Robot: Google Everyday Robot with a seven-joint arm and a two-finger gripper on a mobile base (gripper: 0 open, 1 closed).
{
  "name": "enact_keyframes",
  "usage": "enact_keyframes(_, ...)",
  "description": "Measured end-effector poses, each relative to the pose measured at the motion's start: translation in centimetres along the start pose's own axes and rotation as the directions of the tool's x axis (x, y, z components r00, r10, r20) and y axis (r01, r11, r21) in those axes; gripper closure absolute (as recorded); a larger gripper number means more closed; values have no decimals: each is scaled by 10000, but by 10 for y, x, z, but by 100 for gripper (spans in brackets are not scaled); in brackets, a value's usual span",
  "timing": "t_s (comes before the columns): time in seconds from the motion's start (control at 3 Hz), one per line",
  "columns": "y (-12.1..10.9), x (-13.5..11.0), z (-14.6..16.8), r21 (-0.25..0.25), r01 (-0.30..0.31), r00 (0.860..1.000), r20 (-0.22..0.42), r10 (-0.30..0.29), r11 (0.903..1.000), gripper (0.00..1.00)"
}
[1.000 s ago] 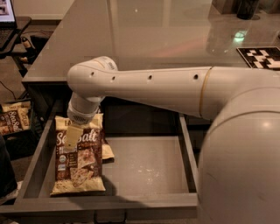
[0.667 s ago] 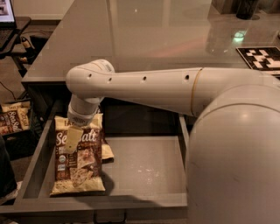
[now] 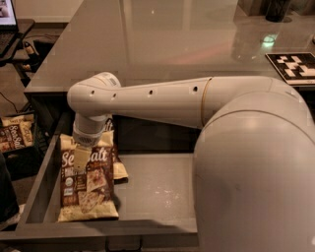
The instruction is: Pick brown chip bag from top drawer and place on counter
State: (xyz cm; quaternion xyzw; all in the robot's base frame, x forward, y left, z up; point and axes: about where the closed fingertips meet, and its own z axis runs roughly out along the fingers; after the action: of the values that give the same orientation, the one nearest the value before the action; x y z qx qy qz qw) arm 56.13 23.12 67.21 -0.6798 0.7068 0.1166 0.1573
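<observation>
The brown chip bag [image 3: 87,179] lies flat at the left end of the open top drawer [image 3: 162,192], its "Sea Salt" lettering facing up. My white arm reaches across from the right, and the gripper [image 3: 84,153] points down at a slant onto the bag's upper part. The wrist hides the bag's top band. The glossy grey counter [image 3: 162,39] stretches behind and above the drawer.
A second bag's cream corner [image 3: 119,171] sticks out from under the big bag. A smaller "Sea Salt" bag [image 3: 15,135] sits in a bin on the floor at far left. A black-and-white marker tag [image 3: 295,66] lies on the counter at right. A laptop [image 3: 7,15] stands at top left.
The arm's shoulder has swung further into view on the right. The wrist stays over the bag's top; the bag has shifted slightly.
</observation>
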Motion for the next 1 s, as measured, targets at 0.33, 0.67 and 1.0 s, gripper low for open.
enact_keyframes(0.33, 0, 1, 1, 24, 24, 10000, -28, -24, 10000, 47)
enact_keyframes(0.67, 0, 1, 1, 23, 25, 10000, -29, -25, 10000, 70)
enact_keyframes(1.0, 0, 1, 1, 23, 25, 10000, -29, -25, 10000, 94)
